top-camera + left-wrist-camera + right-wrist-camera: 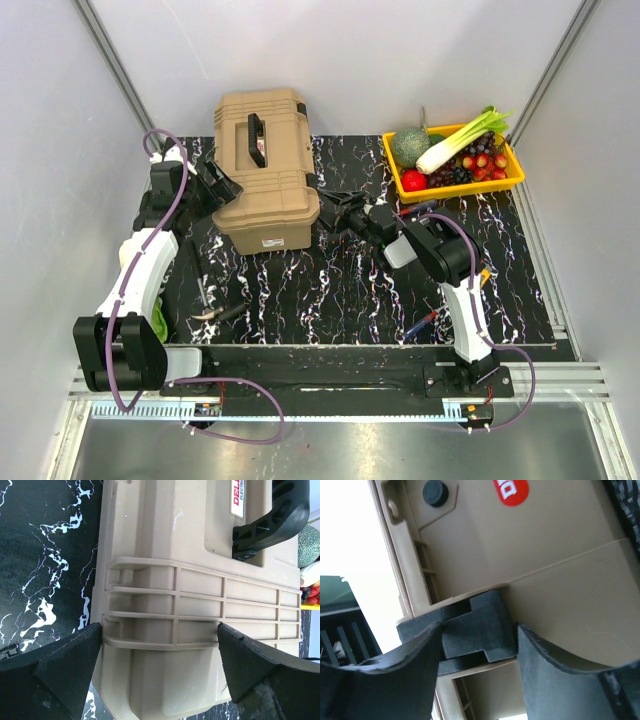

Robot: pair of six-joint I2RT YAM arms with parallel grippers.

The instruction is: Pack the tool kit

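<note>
The tan toolbox stands closed at the back left of the black mat, its black handle on top. My left gripper is at the box's left side, open wide. In the left wrist view the box's ribbed lid corner lies between its fingers. My right gripper is at the box's right side. In the right wrist view its fingers press both sides of a black latch on the box wall. Loose tools lie on the mat: pliers and a screwdriver.
A yellow tray of vegetables and fruit sits at the back right. Further screwdrivers lie near the right arm. A thin tool lies by the left arm. Metal frame posts and white walls enclose the mat.
</note>
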